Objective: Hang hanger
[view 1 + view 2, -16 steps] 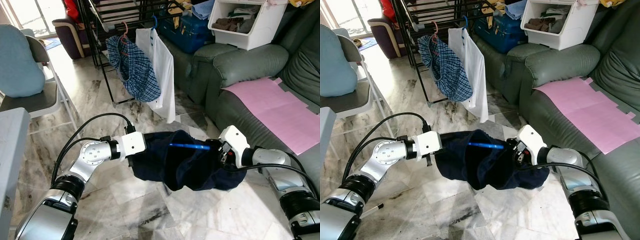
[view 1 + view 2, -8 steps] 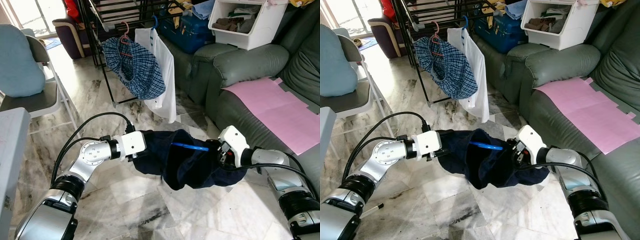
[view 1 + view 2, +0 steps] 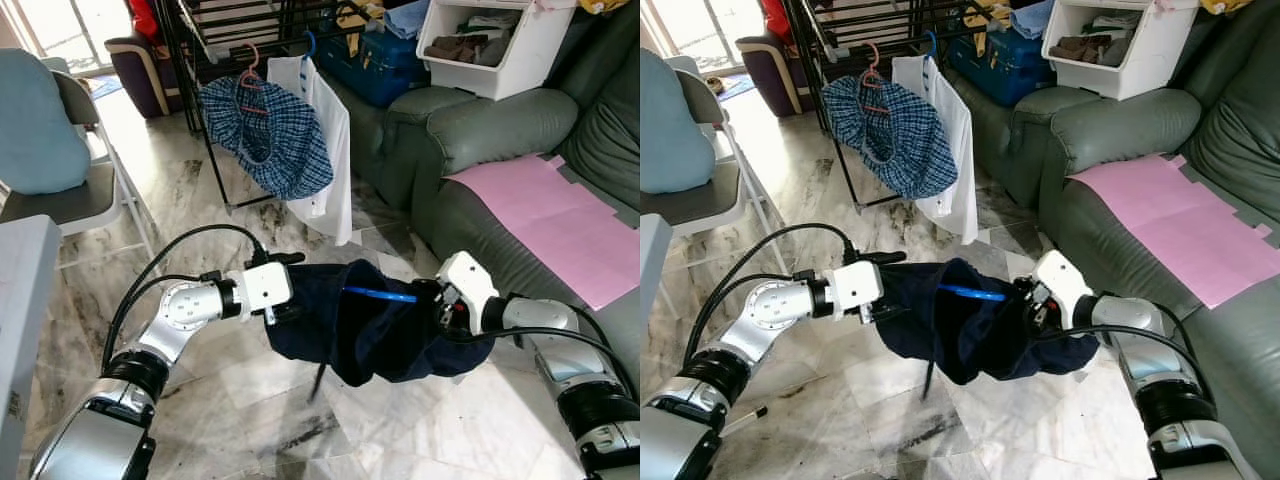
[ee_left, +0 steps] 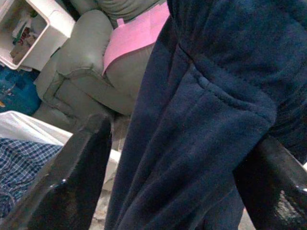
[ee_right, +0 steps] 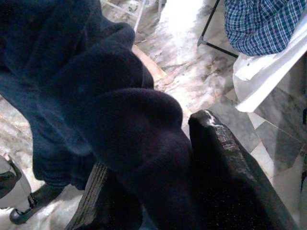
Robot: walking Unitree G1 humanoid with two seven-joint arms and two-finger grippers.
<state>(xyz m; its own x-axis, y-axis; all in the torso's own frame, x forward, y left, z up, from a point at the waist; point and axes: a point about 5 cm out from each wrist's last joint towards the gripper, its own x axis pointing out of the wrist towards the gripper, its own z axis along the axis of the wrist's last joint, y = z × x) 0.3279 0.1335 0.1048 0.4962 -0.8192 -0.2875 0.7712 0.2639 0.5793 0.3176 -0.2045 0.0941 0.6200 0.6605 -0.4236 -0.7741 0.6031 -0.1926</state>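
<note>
A dark navy garment (image 3: 370,335) hangs between my two grippers above the marble floor, with a blue hanger (image 3: 380,294) showing in its opening. My left gripper (image 3: 285,285) is at the garment's left edge, open, with its fingers (image 4: 76,177) spread wide on either side of the cloth (image 4: 206,120). My right gripper (image 3: 440,305) is shut on the garment's right side; the fabric (image 5: 110,110) bulges between its fingers (image 5: 230,163). A thin dark strip (image 3: 318,380) dangles below the garment. The black drying rack (image 3: 200,60) stands further ahead.
On the rack hang a blue plaid garment (image 3: 270,135) on a pink hanger (image 3: 247,70) and a white shirt (image 3: 325,140). A green sofa (image 3: 480,130) with a pink sheet (image 3: 540,215) and a white bin (image 3: 500,45) is on the right. A folding chair (image 3: 60,190) stands left.
My left gripper's fingers have spread apart from the garment's edge, and a dark strip now dangles below the cloth. The plaid garment on the rack has spread a bit wider.
</note>
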